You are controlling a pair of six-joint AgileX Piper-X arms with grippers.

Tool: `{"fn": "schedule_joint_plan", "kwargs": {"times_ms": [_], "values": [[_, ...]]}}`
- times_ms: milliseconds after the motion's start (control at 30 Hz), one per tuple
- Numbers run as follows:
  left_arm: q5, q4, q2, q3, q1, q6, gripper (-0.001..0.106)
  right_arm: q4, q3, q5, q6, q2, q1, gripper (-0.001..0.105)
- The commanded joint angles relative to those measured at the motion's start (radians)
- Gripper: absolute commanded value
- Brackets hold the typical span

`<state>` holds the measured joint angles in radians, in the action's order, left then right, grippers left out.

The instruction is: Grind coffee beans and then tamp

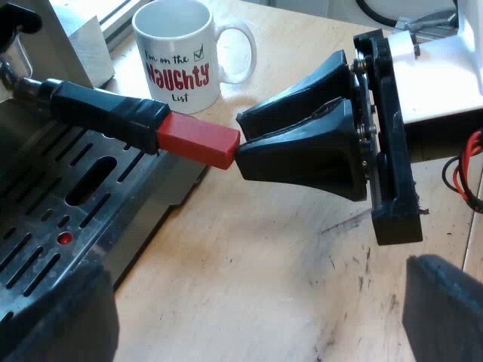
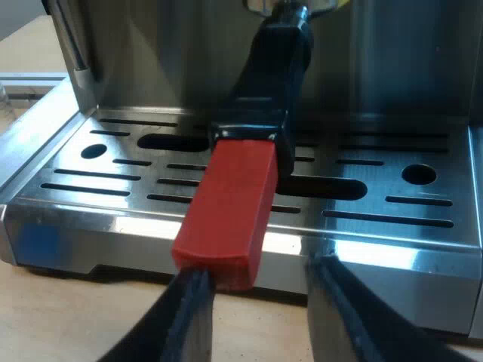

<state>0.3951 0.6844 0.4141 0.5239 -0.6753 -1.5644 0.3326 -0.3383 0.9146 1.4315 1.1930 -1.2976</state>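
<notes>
I see a pale wooden worktop point(image 1: 264, 264), scuffed with dark marks. It carries a white ceramic mug point(image 1: 177, 56) with red and black lettering, near the espresso machine's slotted stainless-steel drip tray point(image 2: 113, 204). The holder's dark handle point(image 2: 275, 75) sticks out over that tray from the machine's front and ends in a red rectangular block point(image 2: 230, 204). My right end effector point(image 2: 256, 302) sits at that red tip with its black fingers spread. The block lies just beyond their tips, not clamped. My left end effector point(image 1: 256, 302) hangs over the worktop by the tray's edge, fingers wide, holding nothing.
</notes>
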Motion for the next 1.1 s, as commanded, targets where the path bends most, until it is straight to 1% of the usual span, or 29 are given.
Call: {"fn": "schedule_joint_plan", "kwargs": {"times_ms": [33,200,367,500,600,800,933,1100], "values": [[0.005,-0.008,-0.003,0.004,-0.004,0.004,0.078,0.02,-0.009,0.054,0.01,0.0,0.003,0.033],[0.005,-0.008,-0.003,0.004,-0.004,0.004,0.078,0.083,-0.008,0.076,0.016,0.0,0.035,0.033],[0.005,-0.008,-0.003,0.004,-0.004,0.004,0.078,0.122,-0.008,0.028,0.016,0.0,0.073,0.033],[0.005,-0.008,-0.003,0.004,-0.004,0.004,0.078,0.12,-0.008,0.025,0.033,0.0,0.073,0.033],[0.005,-0.008,-0.003,0.004,-0.004,0.004,0.078,0.12,-0.008,0.024,0.033,0.0,0.07,0.033],[0.005,-0.008,-0.003,0.004,-0.004,0.004,0.078,0.098,-0.008,0.025,0.033,-0.003,0.033,0.033],[0.005,-0.008,-0.003,0.004,-0.004,0.004,0.078,0.02,-0.008,0.034,0.031,-0.003,-0.027,0.033],[0.005,-0.008,-0.003,0.004,-0.004,0.004,0.078,-0.017,-0.008,0.086,0.031,-0.003,-0.078,0.033]]}}
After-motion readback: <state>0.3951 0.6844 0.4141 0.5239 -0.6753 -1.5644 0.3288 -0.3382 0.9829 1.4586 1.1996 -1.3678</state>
